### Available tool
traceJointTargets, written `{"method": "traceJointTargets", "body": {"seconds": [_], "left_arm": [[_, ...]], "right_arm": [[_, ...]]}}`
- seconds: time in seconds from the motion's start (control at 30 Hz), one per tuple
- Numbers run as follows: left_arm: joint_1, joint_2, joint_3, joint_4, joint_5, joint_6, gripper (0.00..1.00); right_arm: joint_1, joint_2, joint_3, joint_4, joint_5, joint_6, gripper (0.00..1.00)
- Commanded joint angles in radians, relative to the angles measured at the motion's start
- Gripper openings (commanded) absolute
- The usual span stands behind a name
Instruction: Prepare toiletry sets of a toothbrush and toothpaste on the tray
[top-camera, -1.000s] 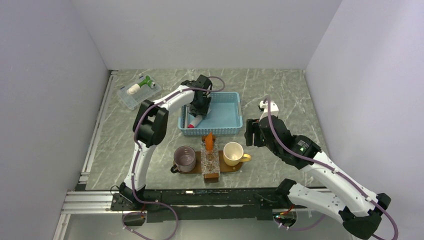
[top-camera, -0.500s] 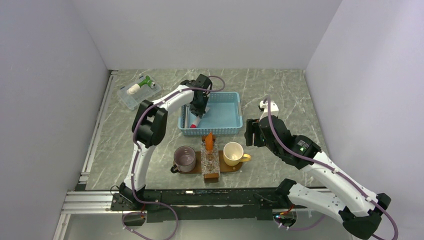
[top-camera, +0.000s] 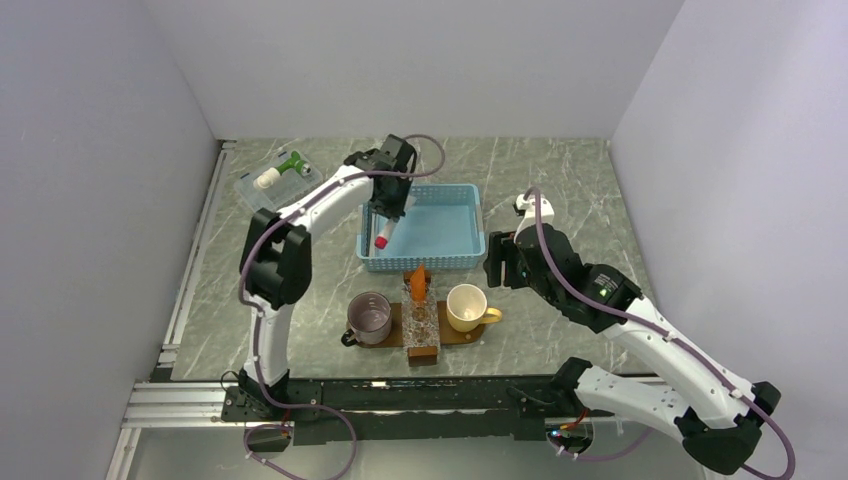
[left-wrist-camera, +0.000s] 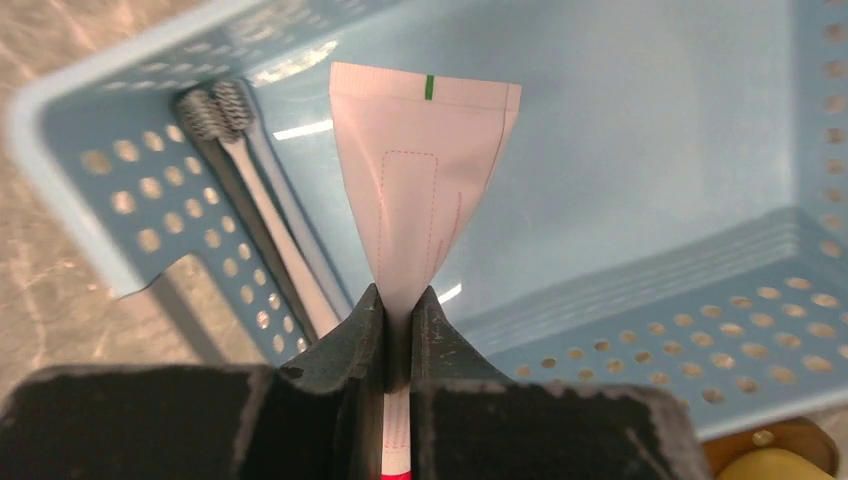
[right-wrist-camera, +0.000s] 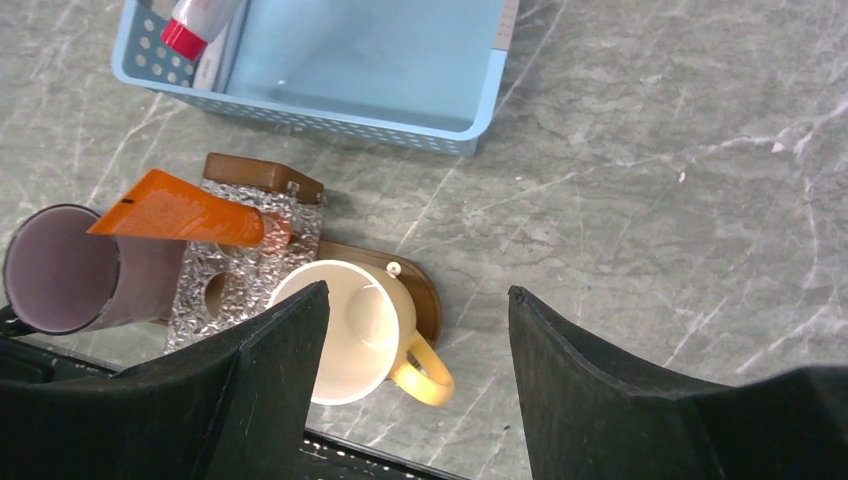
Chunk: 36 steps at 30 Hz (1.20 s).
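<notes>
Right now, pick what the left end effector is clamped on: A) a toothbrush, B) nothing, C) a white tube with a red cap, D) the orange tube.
C: the left end effector pinches the white tube above the blue basket, its red cap showing from overhead.

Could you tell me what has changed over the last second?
The left gripper closed on the white red-capped tube in the blue basket and raised it; the tube now hangs cap-down over the basket's near-left corner. The right gripper stayed open, and the orange tube and both cups on the tray stayed put.
</notes>
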Motion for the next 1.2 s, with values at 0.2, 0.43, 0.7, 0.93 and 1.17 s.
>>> {"method": "traceJointTargets", "body": {"seconds": [0.2, 0.43, 0.7, 0.93, 1.17], "left_arm": [[-0.002, -0.311, -0.055, 0.080, 0.005, 0.063, 0.02], [-0.015, -0.488, -0.115, 0.051, 0.130, 0.122, 0.02], [-0.046, -0.695, -0.251, 0.019, 0.281, 0.161, 0.03], [-0.061, -0.873, -0.382, -0.008, 0.390, 0.186, 0.05], [-0.086, -0.998, -0.515, -0.021, 0.423, 0.198, 0.06]], "right_arm": [[-0.002, 0.038, 0.127, 0.084, -0.086, -0.023, 0.68], [-0.002, 0.081, 0.212, 0.122, -0.177, -0.028, 0.68], [-0.003, 0.134, 0.263, 0.182, -0.329, -0.003, 0.68], [-0.004, 0.185, 0.294, 0.239, -0.495, 0.041, 0.68], [0.000, 0.244, 0.275, 0.340, -0.636, 0.127, 0.68]]}}
